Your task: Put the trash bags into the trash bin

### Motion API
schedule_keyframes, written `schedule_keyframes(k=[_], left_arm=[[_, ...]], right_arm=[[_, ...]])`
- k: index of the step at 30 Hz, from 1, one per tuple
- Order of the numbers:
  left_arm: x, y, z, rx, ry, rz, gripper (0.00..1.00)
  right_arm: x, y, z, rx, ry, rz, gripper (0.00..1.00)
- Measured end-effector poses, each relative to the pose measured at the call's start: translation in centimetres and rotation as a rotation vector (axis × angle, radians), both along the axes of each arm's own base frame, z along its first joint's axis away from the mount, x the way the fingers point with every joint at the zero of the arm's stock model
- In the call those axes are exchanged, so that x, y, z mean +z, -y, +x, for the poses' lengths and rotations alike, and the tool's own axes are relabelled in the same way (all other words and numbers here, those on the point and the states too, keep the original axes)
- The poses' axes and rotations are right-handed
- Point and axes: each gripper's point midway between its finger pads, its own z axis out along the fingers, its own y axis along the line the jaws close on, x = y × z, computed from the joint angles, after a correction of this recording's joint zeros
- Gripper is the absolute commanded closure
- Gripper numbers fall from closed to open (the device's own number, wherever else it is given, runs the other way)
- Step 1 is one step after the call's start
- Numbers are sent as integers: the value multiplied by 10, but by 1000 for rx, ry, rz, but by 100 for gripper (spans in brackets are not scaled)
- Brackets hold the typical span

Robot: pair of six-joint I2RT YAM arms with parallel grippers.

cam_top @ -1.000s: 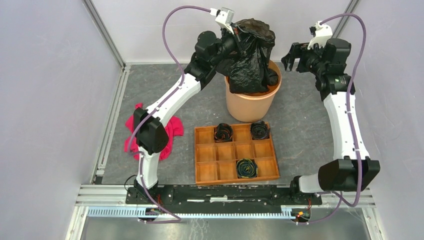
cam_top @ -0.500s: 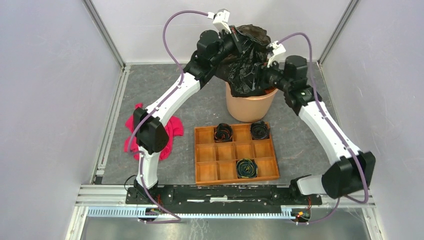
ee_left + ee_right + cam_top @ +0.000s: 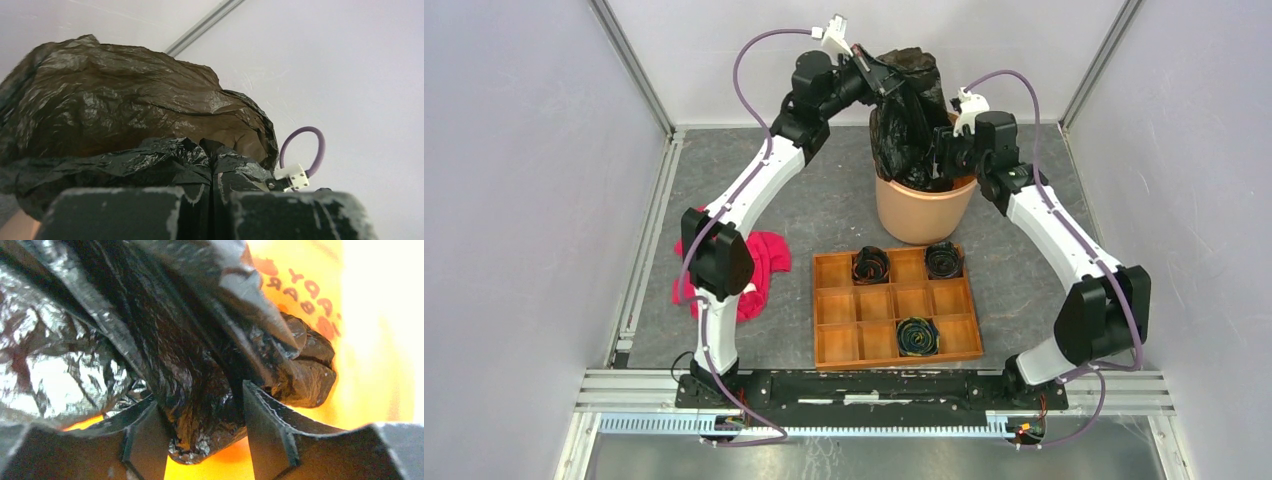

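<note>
Black bag (image 3: 902, 120) hangs vertical into bin (image 3: 921, 215).

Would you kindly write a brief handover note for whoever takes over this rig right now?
Left pincer: shut on the trash bag, holding its top above the trash bin.
Right pincer: open, fingers either side of a bag fold inside the bin.
Done: bag's lower part is inside the bin.
Left to do: push the rest in, then release.
</note>
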Motion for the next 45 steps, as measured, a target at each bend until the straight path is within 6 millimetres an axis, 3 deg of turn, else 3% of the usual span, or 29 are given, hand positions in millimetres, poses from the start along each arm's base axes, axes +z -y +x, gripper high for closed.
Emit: schedule_keyframes(k=[4, 7, 11, 14, 17, 21, 25, 29, 32, 36, 45], left_arm=[[-6, 0, -3, -40, -47, -27, 98], [-16, 9, -11, -83, -77, -40, 98], [-38, 19, -17, -102, -133, -37, 98], [-52, 23, -20, -105, -174, -33, 98], [-57, 24, -27, -102, -203, -42, 98], [-49, 20, -33, -99, -206, -61, 98], [-32, 18, -40, -110, -198, -101, 98], [-21, 17, -45, -128, -195, -132, 98], [-20, 18, -46, -137, -203, -144, 97], [-19, 19, -47, -141, -205, -148, 93], [-12, 22, -56, -189, -200, -166, 85]], right_arm=[[13, 3, -15, 19, 2, -17, 20], [40, 9, -31, 14, 49, -15, 12], [101, 13, -62, 24, 210, 54, 12], [130, 2, -79, 75, 303, 163, 15], [132, -22, -84, 144, 318, 247, 22], [105, -61, -77, 221, 254, 288, 25], [84, -81, -72, 245, 225, 327, 25], [84, -87, -61, 235, 250, 384, 39], [89, -91, -54, 232, 274, 421, 38], [97, -96, -50, 234, 302, 462, 28], [103, -85, -36, 121, 358, 421, 44]])
